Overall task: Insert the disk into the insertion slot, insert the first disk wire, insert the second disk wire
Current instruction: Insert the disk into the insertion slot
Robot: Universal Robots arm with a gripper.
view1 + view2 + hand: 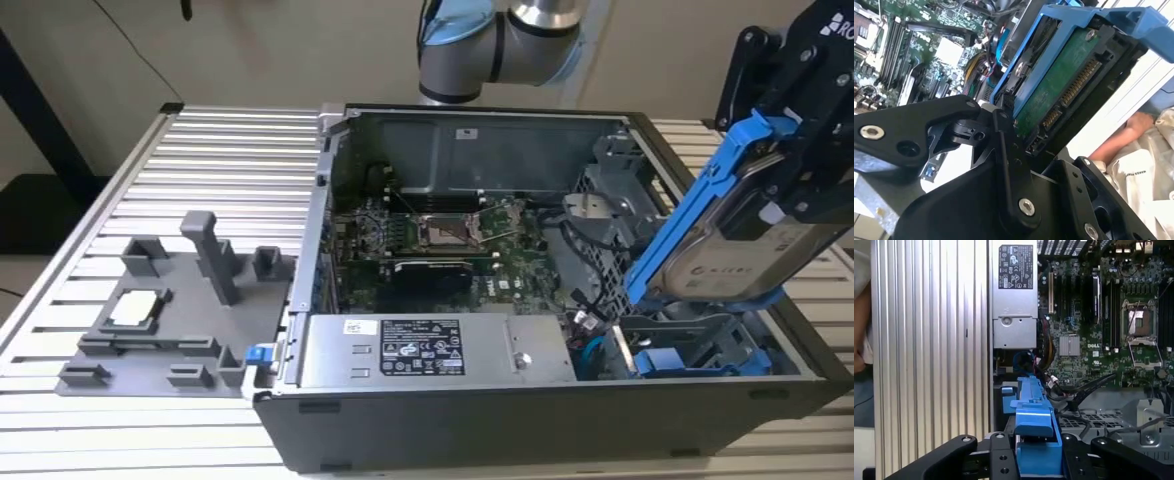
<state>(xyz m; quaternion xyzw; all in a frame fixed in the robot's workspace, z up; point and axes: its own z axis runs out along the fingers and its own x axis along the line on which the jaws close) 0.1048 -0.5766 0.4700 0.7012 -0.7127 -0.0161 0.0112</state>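
Jaws pinch the disk [742,240] at the upper end of its blue caddy, clamped from both sides in the first wrist view. Disk hangs steeply tilted over the case corner at the exterior view's right, label side to the camera, lower end close above the insertion slot [697,338]. It's not seated, and can't tell if it touches the bay's rim. Second wrist view shows its green circuit board [1066,82] w/ connector pins bare. Slot lies just under the disk, grey metal w/ blue guides [661,362]. Right beside it are a blue cable [1022,360] & black cables [1089,386], crossing btw the bay area and the motherboard [441,270], near the disk's lower end. Perforated grey cage [1104,420] sits next to the caddy in the first wrist view. Further along the case's near wall in the exterior view is the labelled PSU box [407,350]. Beyond that, the motherboard's open CPU socket [451,232]. Outside the computer case [534,430]: ribbed tabletop [227,150], and a grey fixture w/ upright posts [174,300] well apart at the exterior view's left. Robot arm [497,40] stands behind the case. A person's forearm [1124,137] & light sleeve [1149,170] show past the disk in the second wrist view
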